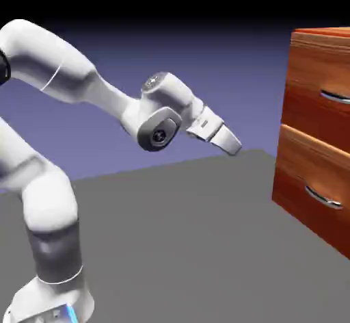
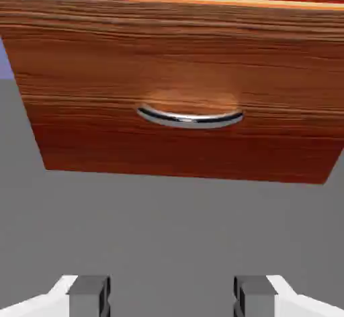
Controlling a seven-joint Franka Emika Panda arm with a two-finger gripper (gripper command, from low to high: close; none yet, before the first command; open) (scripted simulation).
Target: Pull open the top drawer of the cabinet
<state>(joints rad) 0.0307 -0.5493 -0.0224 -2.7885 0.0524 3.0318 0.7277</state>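
Two fingertips of the gripper (image 2: 172,297) stand apart, with nothing between them. To the exterior view's right, well apart from them, is the cabinet (image 1: 316,137); its top drawer (image 1: 318,85) (the upper one, with curved silver handle (image 1: 335,97)) is closed.

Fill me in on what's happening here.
A white robot arm reaches toward a wooden cabinet with two closed drawers. Its gripper is open and empty, short of the cabinet and angled downward. The hand view shows the lower drawer's handle; the top drawer has not been pulled open.
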